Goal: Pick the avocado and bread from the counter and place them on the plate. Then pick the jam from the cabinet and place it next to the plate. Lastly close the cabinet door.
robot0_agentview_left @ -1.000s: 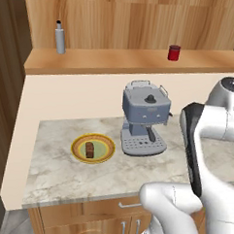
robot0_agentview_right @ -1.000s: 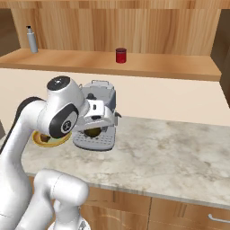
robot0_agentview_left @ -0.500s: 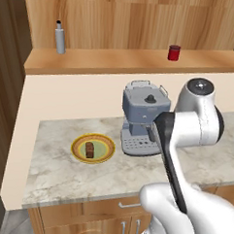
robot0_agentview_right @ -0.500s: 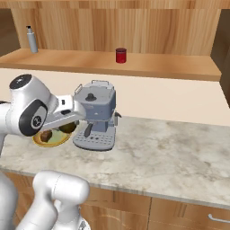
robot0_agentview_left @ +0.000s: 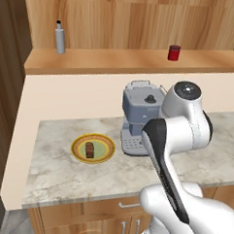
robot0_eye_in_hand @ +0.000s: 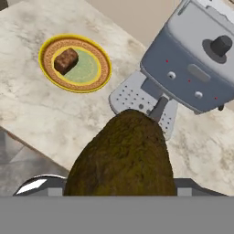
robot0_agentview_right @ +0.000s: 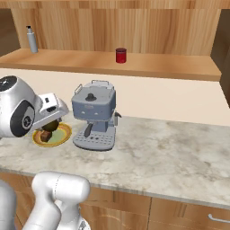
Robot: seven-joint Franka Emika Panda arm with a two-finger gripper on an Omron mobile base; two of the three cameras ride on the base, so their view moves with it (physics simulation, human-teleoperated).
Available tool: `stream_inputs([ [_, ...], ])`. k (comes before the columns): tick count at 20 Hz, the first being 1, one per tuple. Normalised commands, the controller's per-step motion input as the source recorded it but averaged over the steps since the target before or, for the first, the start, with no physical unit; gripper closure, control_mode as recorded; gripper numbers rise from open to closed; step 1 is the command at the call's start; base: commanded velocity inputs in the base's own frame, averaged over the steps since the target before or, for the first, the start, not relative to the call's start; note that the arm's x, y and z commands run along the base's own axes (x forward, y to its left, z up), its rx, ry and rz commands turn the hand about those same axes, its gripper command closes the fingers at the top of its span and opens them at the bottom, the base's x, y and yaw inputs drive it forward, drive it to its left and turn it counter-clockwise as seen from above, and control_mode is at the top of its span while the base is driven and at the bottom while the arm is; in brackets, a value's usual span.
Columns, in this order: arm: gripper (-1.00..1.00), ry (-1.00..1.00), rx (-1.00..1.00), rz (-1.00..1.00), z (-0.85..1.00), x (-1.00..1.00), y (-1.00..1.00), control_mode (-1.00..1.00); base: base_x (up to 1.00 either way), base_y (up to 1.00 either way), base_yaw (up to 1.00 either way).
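While I look down the hand camera, the avocado (robot0_eye_in_hand: 123,155) sits right at the bottom of the view, dark green-brown and rough-skinned, held between the fingers of the gripper (robot0_agentview_right: 50,126); the jaws are clamped on its sides and it hangs in the air above the counter (robot0_eye_in_hand: 36,114). I judge it fairly light, firm under the skin, but rounded and tapering, so it could roll or squirt out if I squeeze off-centre. The grip seems to be across the widest part, which is where I would want it.

Beyond it lies the grey drip tray of the coffee machine (robot0_eye_in_hand: 192,68), whose body stands just past that.

To the far side of the hand view rests the plate (robot0_eye_in_hand: 45,50), yellow-orange rim, pale green centre, flat on the counter and beside the machine. The bread (robot0_eye_in_hand: 66,60) already lies on it, a small brown block, stiff and crusty by its look, set toward one side of the green centre. That leaves room beside it for the avocado, which I would set down gently so it does not roll off.

On the cabinet (robot0_agentview_left: 141,62) shelf above stands a small red jar (robot0_agentview_left: 174,52), which I take to be the jam.
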Motion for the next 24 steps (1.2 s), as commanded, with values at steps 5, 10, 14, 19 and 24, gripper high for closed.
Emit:
stream_inputs([
  [5, 1.0, 0.04, 0.0, 0.24, 0.0, 0.0, 0.38, -1.0, 0.0, 0.0, 0.0],
  [10, 1.0, 0.09, -0.03, 0.19, 0.0, 0.06, 0.44, -1.0, 0.0, 0.0, 0.0],
  [14, 1.0, 0.12, -0.07, 0.17, 0.0, 0.25, 0.44, -1.0, 0.0, 0.0, 0.0],
  [19, 1.0, 0.15, -0.1, 0.15, -0.06, 0.32, 0.38, -1.0, 0.0, 0.0, 0.0],
  [24, 1.0, 0.05, -0.1, 0.15, -0.27, 0.18, 0.16, -1.0, 0.0, 0.0, 0.0],
])
